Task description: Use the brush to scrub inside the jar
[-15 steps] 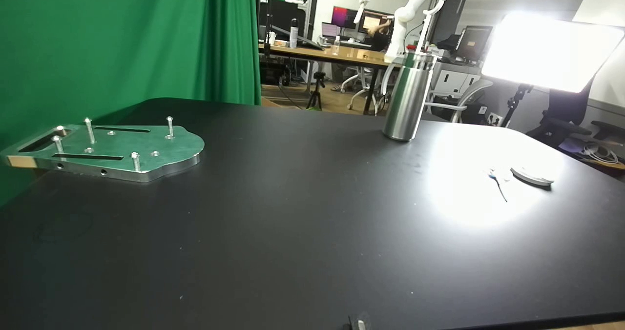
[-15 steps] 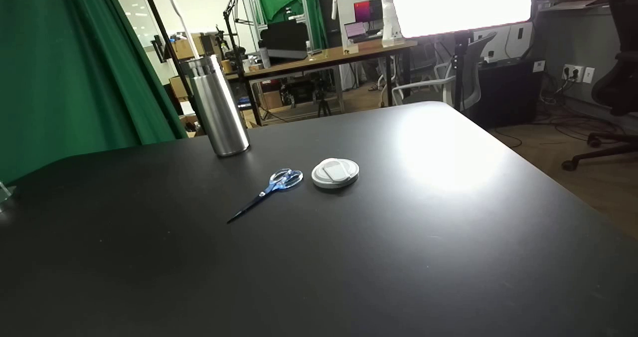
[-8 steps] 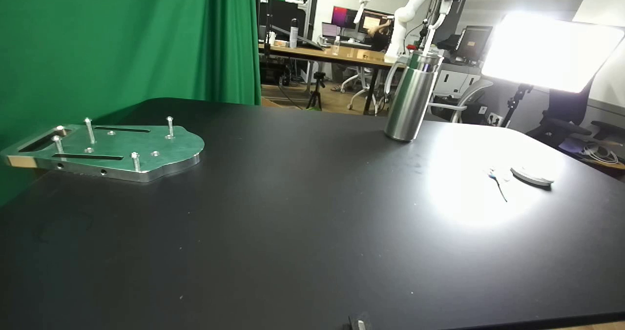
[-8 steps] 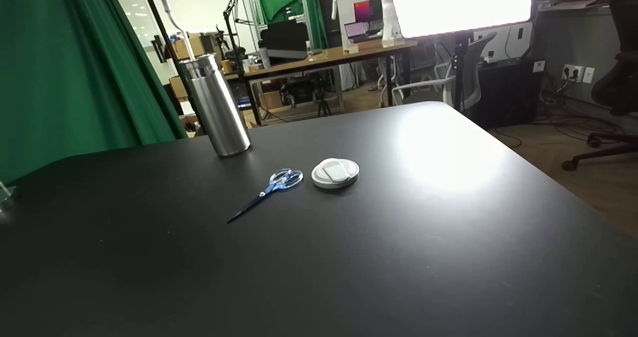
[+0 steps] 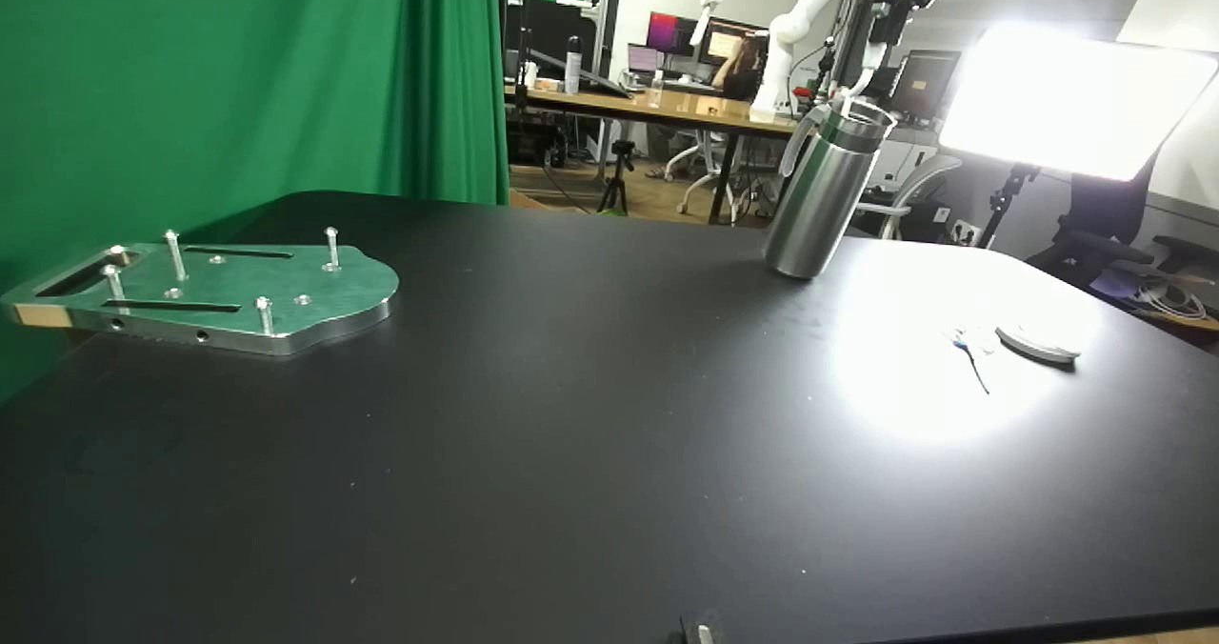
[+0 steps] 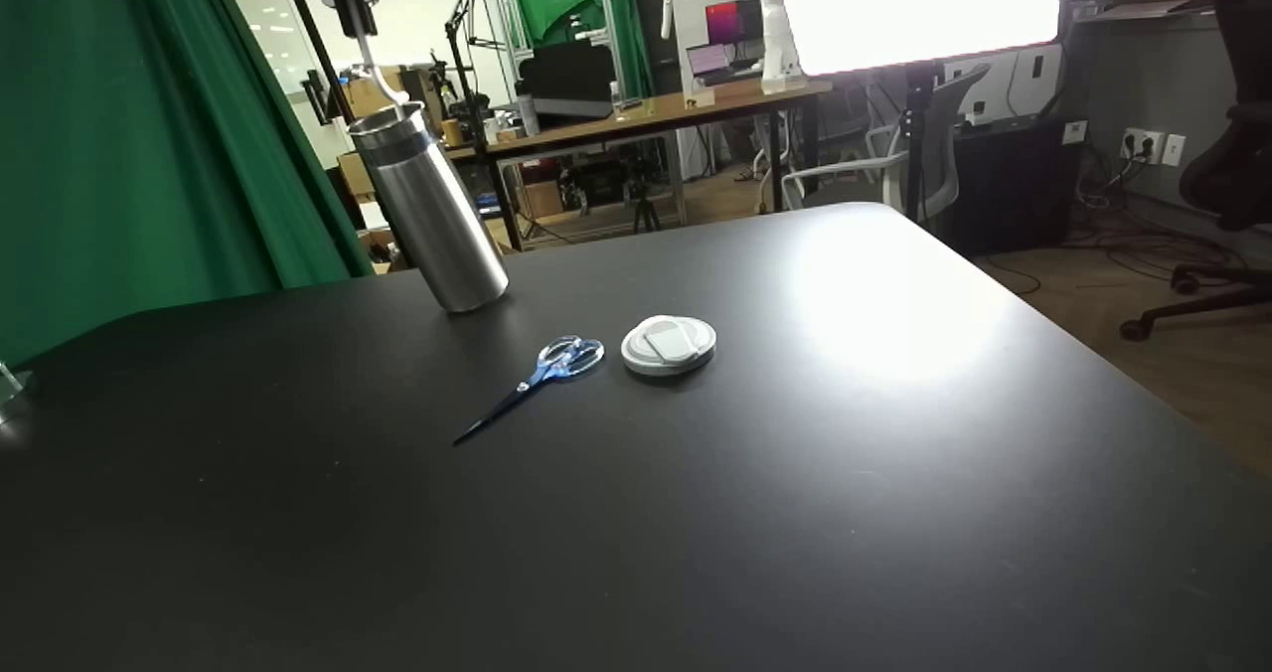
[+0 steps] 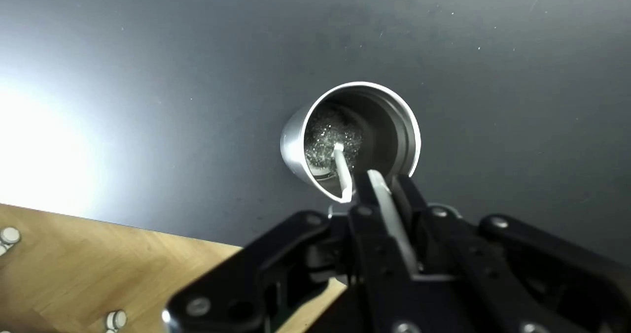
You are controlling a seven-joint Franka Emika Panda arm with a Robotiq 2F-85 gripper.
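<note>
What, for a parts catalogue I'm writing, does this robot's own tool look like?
The tool is mostly black, with angular side links, long narrow fingers and round silvery screw heads. I can make out no cables or lettering on it. The arm above is out of view.

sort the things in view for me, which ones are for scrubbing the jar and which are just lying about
For the job:
jar
brush, reaching into the jar
gripper, holding the brush

Lying about:
scissors
white lid, possibly the jar's
bolt-studded metal plate
</note>
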